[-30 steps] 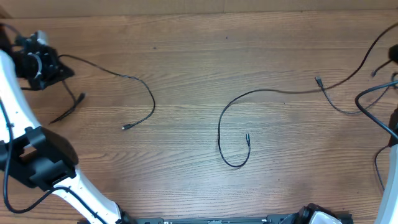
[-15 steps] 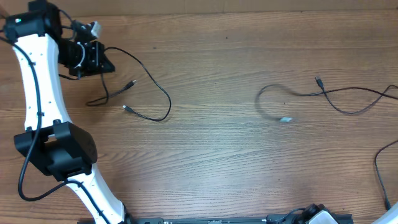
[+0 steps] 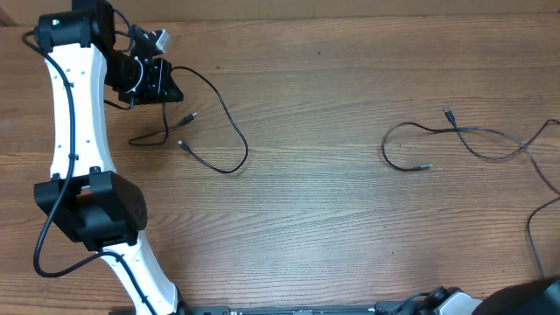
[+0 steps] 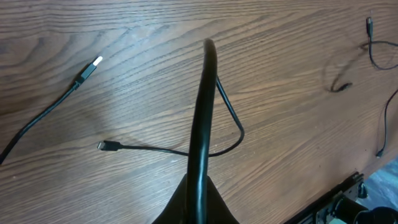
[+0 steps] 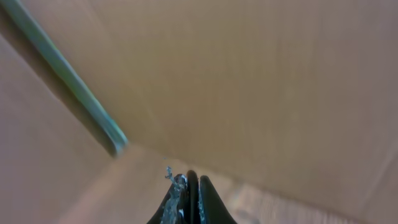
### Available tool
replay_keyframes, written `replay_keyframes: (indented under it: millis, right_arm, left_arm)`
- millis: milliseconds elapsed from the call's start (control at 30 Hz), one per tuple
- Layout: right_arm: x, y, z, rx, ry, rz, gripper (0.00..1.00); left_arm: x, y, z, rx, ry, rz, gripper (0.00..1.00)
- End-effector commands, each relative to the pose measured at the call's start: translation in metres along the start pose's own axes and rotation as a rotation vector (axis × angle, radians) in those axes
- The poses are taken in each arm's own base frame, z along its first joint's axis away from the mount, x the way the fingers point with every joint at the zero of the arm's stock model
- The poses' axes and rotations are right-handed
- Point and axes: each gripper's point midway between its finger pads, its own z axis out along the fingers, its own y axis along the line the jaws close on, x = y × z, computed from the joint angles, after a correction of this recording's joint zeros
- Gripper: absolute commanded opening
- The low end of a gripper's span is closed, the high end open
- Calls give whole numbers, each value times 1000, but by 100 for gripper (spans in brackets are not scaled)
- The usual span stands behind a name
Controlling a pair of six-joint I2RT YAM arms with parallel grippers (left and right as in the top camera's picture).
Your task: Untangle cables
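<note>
two thin black cables curl on grained wood; left hand pinches one, right hand closed.

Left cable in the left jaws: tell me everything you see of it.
The thin black rubbery-looking cable is pinched in the shut jaws of the left gripper. From there it bends in an open loop lying on the brown wooden table and ends in a small plug, flat on the wood. No knot shows along it.

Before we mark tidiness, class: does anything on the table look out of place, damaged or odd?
Nothing is damaged or spilled. Only the right cables look odd: their strands seem to cross near the table's right edge and run out of view.
</note>
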Motion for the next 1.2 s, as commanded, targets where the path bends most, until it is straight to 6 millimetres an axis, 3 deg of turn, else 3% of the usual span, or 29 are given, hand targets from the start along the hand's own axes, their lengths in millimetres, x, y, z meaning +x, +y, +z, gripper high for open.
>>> replay_keyframes:
  millis: [0,67,100,133,167,233,467,633,700,767,900,1167]
  right_arm:
    - [31,-5,21,18,101,-7,4]
    - [53,-6,30,8,174,-8,4]
    - [72,-3,37,-21,237,-4,18]
    - [79,-1,39,-36,259,-2,35]
    - [86,2,40,-57,284,1,64]
    - [92,9,40,-103,312,9,100]
    - [102,54,24,-373,392,46,100]
    - [105,98,-5,-672,464,80,100]
    - [105,118,-22,-809,491,86,100]
    - [111,146,-52,-998,555,94,100]
    - [123,182,-88,-1176,636,86,100]
    - [178,262,-175,-1426,855,6,100]
  left_arm:
    - [-3,-16,-11,7,-36,62,4]
    - [-3,-19,-10,14,-33,65,4]
    - [-3,-21,-9,15,-29,68,4]
    - [-2,-21,-9,16,-27,69,4]
    - [-2,-22,-9,17,-25,70,4]
    - [-1,-23,-8,18,-20,67,4]
    - [1,-26,-7,22,-12,69,4]
    - [0,-35,-4,47,-10,81,4]
    - [0,-41,-2,63,-10,90,4]
    - [-1,-53,2,86,-8,114,4]
    - [-2,-76,10,128,-2,161,4]
    - [3,-124,33,164,36,281,4]
